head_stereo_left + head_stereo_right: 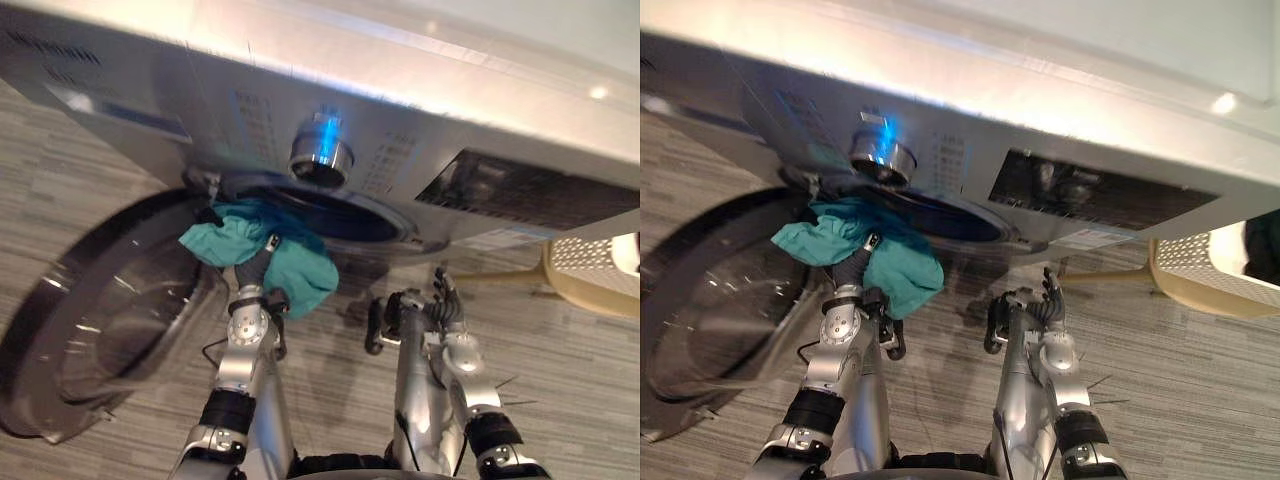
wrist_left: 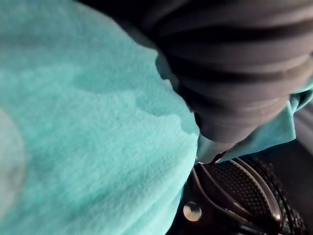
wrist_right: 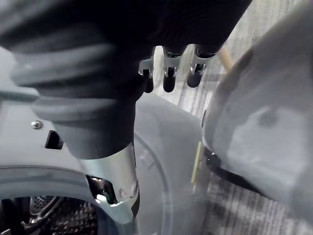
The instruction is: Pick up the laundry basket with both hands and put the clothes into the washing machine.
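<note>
Cloth (image 1: 245, 245) hangs at the lip of the washer's (image 1: 420, 90) opening, gripped in my left hand (image 1: 254, 272). My right hand (image 1: 440, 305) hangs relaxed and empty. The basket (image 1: 590, 275) sits off to the right. What's left, I judge, is pushing the cloth fully inside, then putting in the dark clothing still in the basket.
</note>
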You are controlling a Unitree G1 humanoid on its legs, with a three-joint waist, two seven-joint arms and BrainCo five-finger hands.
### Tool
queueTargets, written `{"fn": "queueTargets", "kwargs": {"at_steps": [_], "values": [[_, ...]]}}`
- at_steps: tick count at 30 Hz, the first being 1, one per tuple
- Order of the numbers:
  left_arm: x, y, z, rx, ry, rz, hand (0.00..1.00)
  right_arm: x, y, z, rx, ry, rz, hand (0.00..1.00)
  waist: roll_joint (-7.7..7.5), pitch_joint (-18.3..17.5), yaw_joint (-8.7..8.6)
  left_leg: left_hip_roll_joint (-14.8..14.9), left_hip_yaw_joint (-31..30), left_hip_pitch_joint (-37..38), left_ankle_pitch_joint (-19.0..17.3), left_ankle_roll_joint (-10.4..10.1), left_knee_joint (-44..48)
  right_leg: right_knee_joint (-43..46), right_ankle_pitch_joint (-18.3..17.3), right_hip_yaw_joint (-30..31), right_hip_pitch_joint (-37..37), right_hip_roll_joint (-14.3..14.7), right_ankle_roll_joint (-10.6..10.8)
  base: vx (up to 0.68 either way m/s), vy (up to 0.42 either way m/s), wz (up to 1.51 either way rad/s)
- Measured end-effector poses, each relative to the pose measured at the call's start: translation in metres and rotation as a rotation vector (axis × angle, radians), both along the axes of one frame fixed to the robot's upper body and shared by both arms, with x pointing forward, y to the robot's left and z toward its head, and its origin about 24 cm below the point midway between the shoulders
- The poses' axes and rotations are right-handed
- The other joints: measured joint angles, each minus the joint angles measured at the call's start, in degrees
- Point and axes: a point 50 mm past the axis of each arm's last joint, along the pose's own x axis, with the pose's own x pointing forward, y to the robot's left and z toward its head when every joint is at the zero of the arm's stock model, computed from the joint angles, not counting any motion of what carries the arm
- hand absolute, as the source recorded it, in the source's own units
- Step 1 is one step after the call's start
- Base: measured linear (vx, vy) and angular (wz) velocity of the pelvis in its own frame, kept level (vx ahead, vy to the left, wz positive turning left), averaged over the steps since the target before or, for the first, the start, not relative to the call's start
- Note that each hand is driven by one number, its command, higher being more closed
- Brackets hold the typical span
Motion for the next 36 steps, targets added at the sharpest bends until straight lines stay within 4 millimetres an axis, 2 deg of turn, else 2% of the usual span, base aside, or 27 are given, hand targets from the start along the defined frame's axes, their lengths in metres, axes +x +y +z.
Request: {"fn": "queueTargets", "kwargs": {"at_steps": [5, 6, 9, 10, 11, 12, 14, 15, 17, 20, 23, 24, 27, 31, 33, 36], "values": [[0.018, -0.029, 0.057, -0.011, -0.193, -0.082, 1.0, 0.004, 0.001, 0.031, 0.041, -0.154, -0.019, 0.0, -0.56, 0.2, 0.26, 0.9, -2.5, -9.7, -1.3, -1.1, 8.6, 9.2, -2.1, 0.8, -9.9, 0.2, -1.3, -0.05, -0.078, -0.07], [0.024, -0.04, 0.077, -0.009, -0.253, -0.107, 1.0, 0.004, 0.0, 0.039, 0.036, -0.19, -0.017, 0.0, -0.57, 0.2, -0.2, 1.0, -3.3, -11.9, -1.7, -1.5, 10.7, 11.4, -2.6, 0.9, -12.1, 0.2, -1.2, -0.04, -0.071, -0.06], [0.031, -0.048, 0.113, -0.008, -0.36, -0.118, 1.0, 0.004, 0.0, 0.05, 0.036, -0.247, -0.01, 0.0, -1.23, 0.1, -1.14, 1.3, -4.1, -15.1, -2.0, -1.8, 13.6, 14.4, -3.0, 1.3, -15.6, 0.5, -1.7, -0.03, -0.073, -0.1], [0.034, -0.049, 0.133, -0.001, -0.418, -0.117, 1.0, 0.004, 0.0, 0.057, 0.034, -0.276, -0.005, 0.0, -1.34, 0.0, -1.24, 2.0, -4.5, -16.7, -2.3, -1.8, 15.1, 15.7, -3.0, 1.5, -17.3, 1.2, -1.8, -0.02, -0.064, -0.22], [0.037, -0.049, 0.155, 0.012, -0.482, -0.104, 1.0, 0.004, -0.001, 0.064, 0.03, -0.312, -0.002, 0.0, -1.39, 0.0, -1.61, 2.1, -4.7, -18.3, -2.5, -2.1, 16.4, 17.0, -3.2, 1.8, -19.3, 1.3, -2.0, -0.02, -0.062, -0.19], [0.038, -0.048, 0.166, 0.019, -0.513, -0.099, 1.0, 0.003, -0.002, 0.067, 0.03, -0.33, -0.005, 0.0, -1.4, 0.0, -2.05, 2.1, -4.8, -19.1, -2.6, -2.2, 16.9, 17.6, -3.2, 2.0, -20.1, 1.4, -2.1, -0.01, -0.062, -0.11], [0.038, -0.042, 0.211, 0.068, -0.644, -0.054, 1.0, 0.003, -0.004, 0.08, 0.027, -0.393, -0.009, 0.0, -1.48, 0.0, -2.7, 2.9, -5.0, -22.0, -2.6, -2.2, 18.5, 19.0, -3.1, 2.4, -23.5, 2.0, -2.1, 0.01, -0.075, -0.17], [0.037, -0.04, 0.222, 0.084, -0.677, -0.038, 1.0, 0.003, -0.004, 0.082, 0.026, -0.404, -0.007, 0.0, -1.49, 0.0, -2.79, 3.0, -5.2, -22.5, -2.6, -2.2, 18.8, 19.2, -3.1, 2.4, -24.0, 2.2, -2.2, 0.03, -0.068, -0.18], [0.036, -0.033, 0.258, 0.127, -0.764, 0.032, 1.0, 0.003, -0.002, 0.087, 0.03, -0.433, 0.004, 0.0, -1.51, -0.1, -3.4, 3.1, -5.6, -23.6, -2.6, -2.1, 19.2, 19.4, -2.8, 2.1, -25.0, 2.4, -2.3, 0.04, -0.052, -0.09], [0.031, -0.029, 0.29, 0.176, -0.844, 0.112, 1.0, 0.003, -0.001, 0.086, 0.052, -0.438, -0.002, 0.0, -2.01, -0.4, -3.84, 3.9, -5.6, -23.9, -2.8, -2.1, 19.4, 19.4, -2.4, 2.0, -25.6, 3.0, -3.0, 0.04, -0.048, -0.12], [0.024, -0.025, 0.308, 0.233, -0.901, 0.201, 1.0, 0.002, 0.002, 0.086, 0.067, -0.442, -0.004, 0.0, -2.7, -0.8, -4.25, 3.9, -5.7, -24.7, -2.8, -2.1, 19.5, 19.5, -2.4, 1.9, -26.4, 3.1, -3.1, 0.04, -0.04, -0.04], [0.022, -0.023, 0.313, 0.261, -0.921, 0.25, 0.0, 0.002, 0.002, 0.087, 0.068, -0.447, 0.003, 0.0, -2.82, -0.8, -4.39, 4.0, -5.9, -25.0, -2.8, -2.1, 19.8, 19.7, -2.3, 1.8, -26.7, 3.1, -3.2, 0.03, -0.037, -0.02], [0.023, -0.015, 0.32, 0.338, -0.923, 0.374, 0.0, 0.002, 0.003, 0.087, 0.066, -0.461, 0.013, 0.0, -2.99, -0.9, -4.54, 4.1, -6.3, -25.6, -3.0, -2.1, 20.5, 20.2, -2.6, 1.6, -27.0, 3.2, -3.1, 0.02, -0.023, -0.01], [0.024, -0.01, 0.323, 0.367, -0.911, 0.418, 0.0, 0.002, 0.002, 0.085, 0.066, -0.459, 0.013, 0.0, -3.72, -1.4, -4.44, 4.3, -6.4, -26.3, -3.0, -2.1, 20.6, 20.2, -2.6, 1.4, -27.7, 3.1, -3.1, 0.01, -0.016, 0.0], [0.032, -0.009, 0.318, 0.406, -0.865, 0.407, 0.0, 0.003, 0.003, 0.082, 0.067, -0.444, 0.014, 0.0, -4.25, -1.7, -4.36, 4.3, -6.4, -26.3, -3.0, -2.1, 20.6, 20.3, -2.6, 1.4, -27.7, 3.0, -3.1, 0.0, 0.0, 0.0], [0.055, -0.011, 0.298, 0.537, -0.732, 0.384, 0.0, 0.004, 0.003, 0.079, 0.067, -0.429, 0.027, 0.0, -4.79, -2.1, -4.1, 4.1, -6.5, -26.3, -3.0, -2.1, 20.6, 20.3, -2.6, 1.3, -27.4, 2.8, -3.2, 0.02, -0.017, 0.04]]}}
